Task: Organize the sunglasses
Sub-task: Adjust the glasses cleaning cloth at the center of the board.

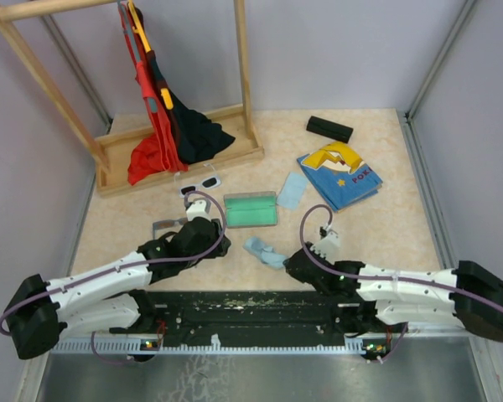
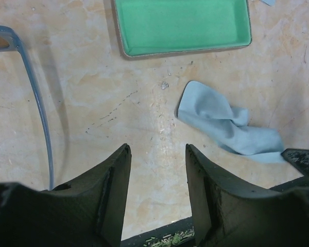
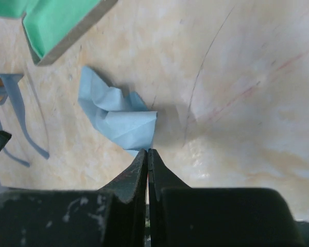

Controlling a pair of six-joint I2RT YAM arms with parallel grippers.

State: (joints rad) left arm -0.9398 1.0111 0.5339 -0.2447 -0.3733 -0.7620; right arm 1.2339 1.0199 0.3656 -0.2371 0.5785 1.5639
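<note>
The white-framed sunglasses (image 1: 200, 183) lie on the table in front of the wooden rack. The grey thick-framed sunglasses (image 1: 164, 224) lie by my left wrist, partly hidden by the arm; a temple shows in the left wrist view (image 2: 37, 98) and the frame in the right wrist view (image 3: 9, 95). My left gripper (image 1: 220, 246) is open and empty (image 2: 156, 150), low over bare table right of the grey pair. My right gripper (image 1: 288, 261) is shut (image 3: 147, 151), its tips at the near corner of a crumpled light-blue cloth (image 3: 116, 116).
An open case with green lining (image 1: 251, 210) lies mid-table. A second light-blue cloth (image 1: 291, 191) and a blue-and-yellow packet (image 1: 339, 176) lie to its right, a black case (image 1: 329, 128) at the back. The wooden rack (image 1: 184, 163) with hanging clothes stands back left.
</note>
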